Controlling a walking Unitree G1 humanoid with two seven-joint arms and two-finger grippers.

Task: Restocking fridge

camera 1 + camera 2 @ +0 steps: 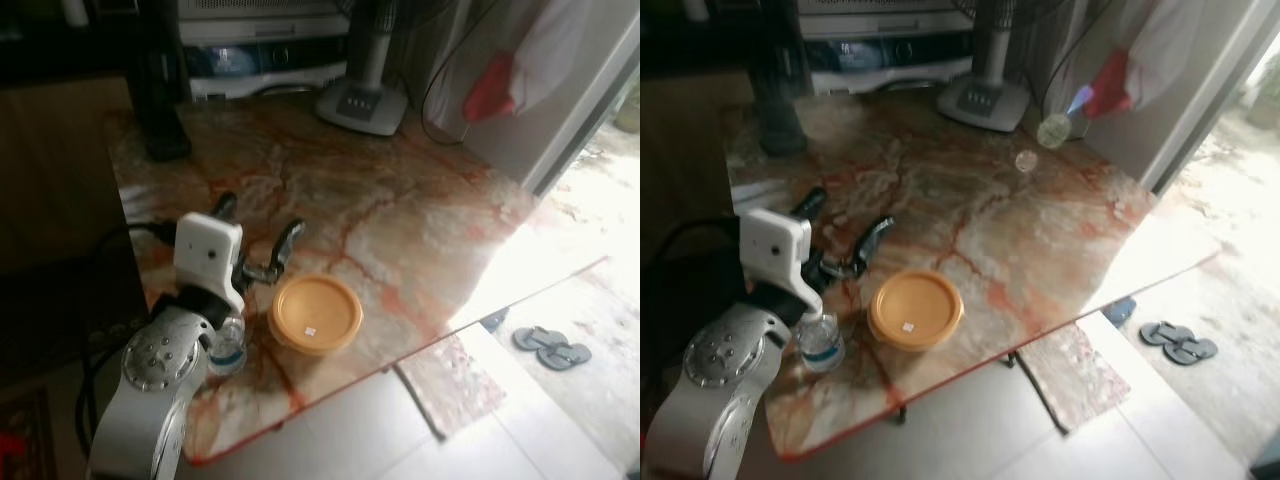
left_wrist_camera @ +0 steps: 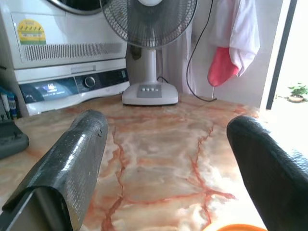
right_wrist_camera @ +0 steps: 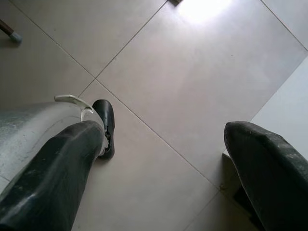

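Two items for restocking sit near the lower edge of the marble table [image 1: 420, 215]: a round tub with an orange lid [image 1: 315, 314] at lower centre of the left eye view, and a small water bottle [image 1: 821, 343] just to its left, standing upright and partly hidden behind our left arm. We judge both were set close to the table's front edge so they fall within easy reach. Our left gripper [image 1: 258, 237] hovers above the table just left of the tub, its two black fingers spread wide and holding nothing, pointed toward the far side, where a fan [image 2: 149, 50] and a white appliance [image 2: 67, 53] stand at the top of the frame. Its wrist view shows the orange lid's rim at the bottom edge, so the gripper sits above and to the left of the tub rather than around it; we read this as a pose before a grasp. Our right gripper [image 3: 163, 168] hangs idle over the tiled floor [image 3: 159, 72], fingers wide apart and empty. Sandals [image 1: 551, 346] lie on the floor at lower right.
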